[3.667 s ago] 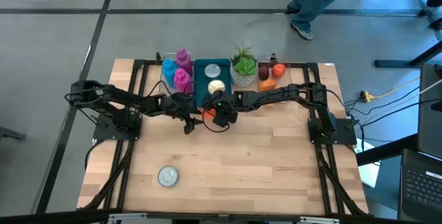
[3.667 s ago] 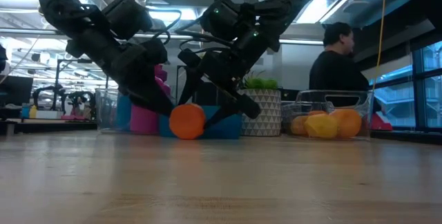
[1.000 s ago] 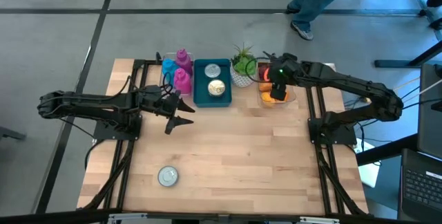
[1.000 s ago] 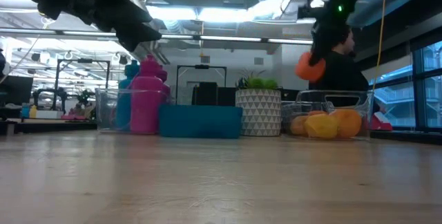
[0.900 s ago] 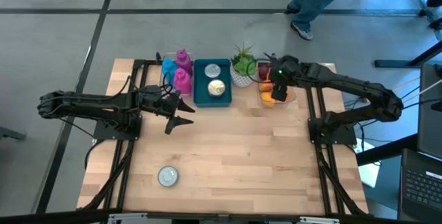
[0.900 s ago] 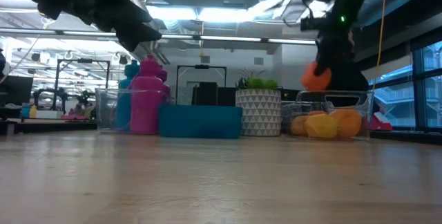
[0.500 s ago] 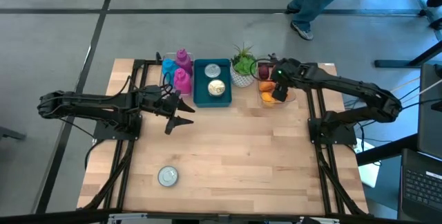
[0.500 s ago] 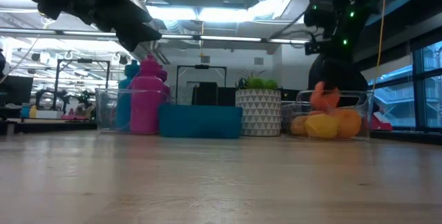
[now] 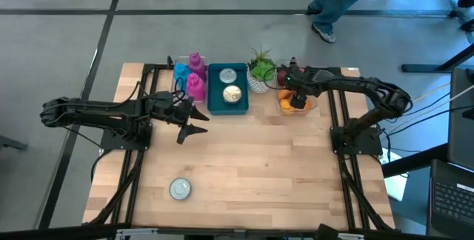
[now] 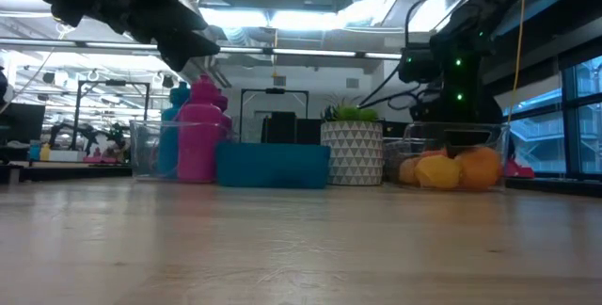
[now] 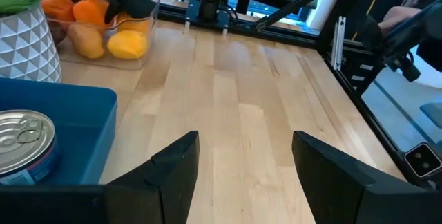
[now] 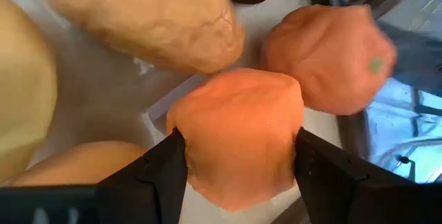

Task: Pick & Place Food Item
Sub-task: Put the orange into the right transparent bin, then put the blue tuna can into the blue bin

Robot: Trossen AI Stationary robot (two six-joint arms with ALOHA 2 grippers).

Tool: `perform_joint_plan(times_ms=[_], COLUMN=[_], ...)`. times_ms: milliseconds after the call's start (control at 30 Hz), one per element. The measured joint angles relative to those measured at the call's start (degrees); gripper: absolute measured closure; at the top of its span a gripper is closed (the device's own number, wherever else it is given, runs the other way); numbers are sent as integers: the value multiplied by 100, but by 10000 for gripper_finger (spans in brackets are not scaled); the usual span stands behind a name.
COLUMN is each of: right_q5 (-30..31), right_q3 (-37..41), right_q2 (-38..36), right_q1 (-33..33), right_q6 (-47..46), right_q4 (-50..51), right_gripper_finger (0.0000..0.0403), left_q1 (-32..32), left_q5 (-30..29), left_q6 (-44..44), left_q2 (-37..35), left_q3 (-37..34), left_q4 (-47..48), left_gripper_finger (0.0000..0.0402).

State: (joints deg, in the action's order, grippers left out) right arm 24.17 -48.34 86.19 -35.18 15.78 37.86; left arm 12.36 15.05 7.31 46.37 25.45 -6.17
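Note:
An orange, round food item (image 12: 235, 134) sits between the fingers of my right gripper (image 9: 294, 96), which is shut on it. The gripper reaches down into the clear container (image 9: 312, 107) at the table's far right. Around the item lie a tan lumpy piece (image 12: 145, 20), a second orange piece (image 12: 324, 54) and yellow pieces (image 10: 438, 171). Whether the held item rests on the others, I cannot tell. My left gripper (image 9: 194, 126) hovers open above the table's left middle with nothing between its fingers (image 11: 176, 175). My right gripper pinches the orange item by its two opposite sides (image 12: 185, 141) between its two fingers. The fingers slant steeply down from above into the container. The item sits low among the other pieces.
A blue bin (image 9: 215, 101) with two tins, pink and blue bottles (image 9: 195, 77) and a potted plant (image 9: 261, 71) line the far edge. A lone tin (image 9: 180, 188) stands near the front left. A person (image 9: 337, 3) stands beyond the table. The middle is bare wood.
My right gripper has come down with the orange item from above the clear container into it, tipping to point more steeply downward. It had shut on the item before that.

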Motion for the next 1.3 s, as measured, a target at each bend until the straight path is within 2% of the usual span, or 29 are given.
perform_joint_plan(times_ms=[167, 433, 600, 900, 1000, 1133, 1300], right_q5=[-103, -195, -208, -435, -536, -1160, -2998], right_q3=[-4, -85, -276, -1103, -1278, -1288, -1292], right_q2=[138, 119, 119, 84, -69, -589, -1382], right_q1=[-7, -5, 2, 117, 254, 390, 395], right_q6=[43, 176, 290, 169, 255, 325, -222], right_q4=[-9, -87, -8, 813, 727, 72, -1025], right_gripper_finger=[177, 103, 74, 66, 69, 72, 74], left_q1=[0, 0, 0, 0, 2, 1, 1], left_q5=[1, 0, 1, 2, 1, 2, -3], left_q6=[39, 15, 10, 2, -2, -49, -89], left_q2=[1, 2, 2, 2, 2, -96, -586], left_q3=[0, 0, 0, 0, 0, 0, 0], left_q4=[0, 0, 0, 0, 2, 58, 387], left_gripper_finger=[178, 178, 178, 178, 178, 178, 178])
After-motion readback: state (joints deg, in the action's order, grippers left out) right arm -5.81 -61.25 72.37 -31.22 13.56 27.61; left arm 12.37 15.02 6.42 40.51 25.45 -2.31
